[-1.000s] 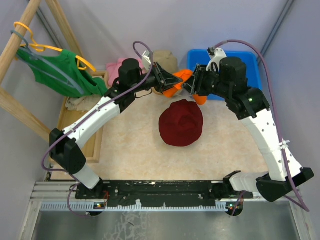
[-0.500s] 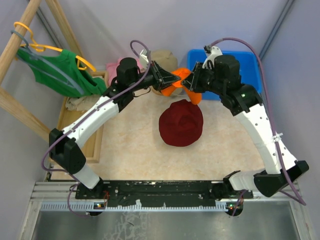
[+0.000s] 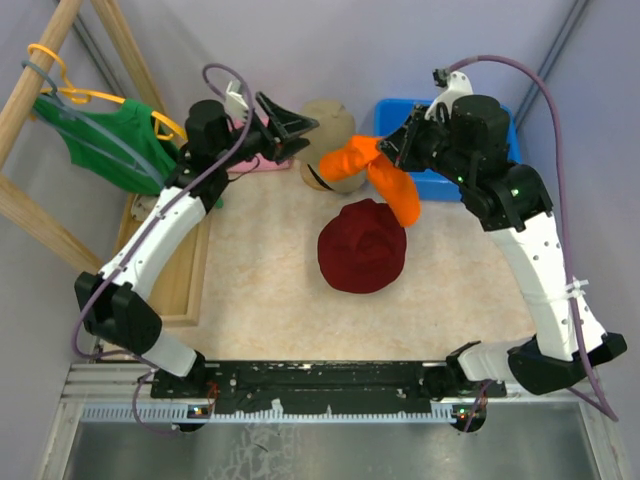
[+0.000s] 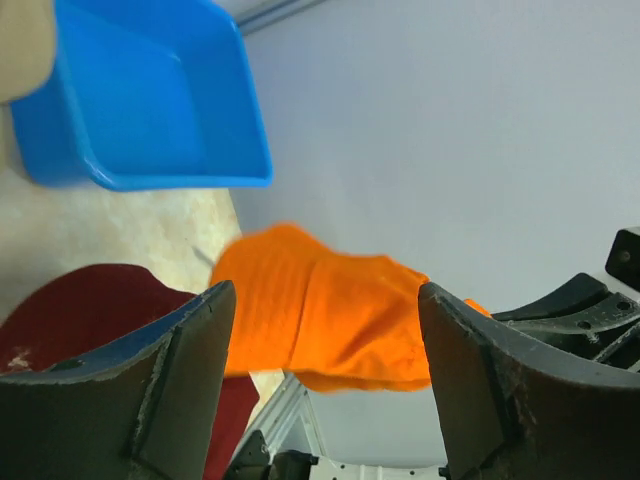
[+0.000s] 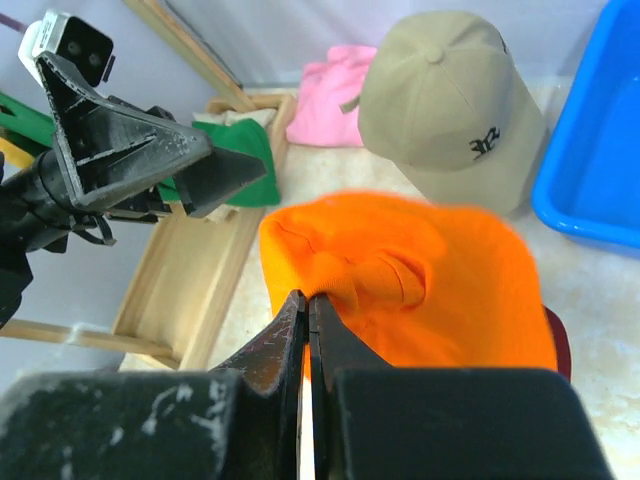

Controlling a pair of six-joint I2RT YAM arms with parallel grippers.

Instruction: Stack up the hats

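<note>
The bright orange bucket hat (image 3: 375, 172) hangs in the air above the far edge of the dark red hat (image 3: 362, 245), which lies flat on the table. My right gripper (image 3: 397, 152) is shut on a fold of the orange hat (image 5: 430, 290), its jaws (image 5: 306, 298) pinching the fabric. Off to the left, apart from that hat, my left gripper (image 3: 297, 128) is open with nothing between its fingers (image 4: 190, 340); the orange hat (image 4: 330, 320) shows beyond them. The tan cap (image 3: 328, 128) sits behind, partly covered by the orange hat.
A blue bin (image 3: 445, 120) stands at the back right under my right arm. At the back left, pink folded cloth (image 5: 325, 95) lies beside a wooden tray (image 3: 185, 285). A green garment (image 3: 125, 150) on a yellow hanger hangs from the wooden rack at left.
My left gripper let go of the orange hat, opened and drew back to the left. My right gripper closed on the hat and now holds it alone, slightly farther right.
</note>
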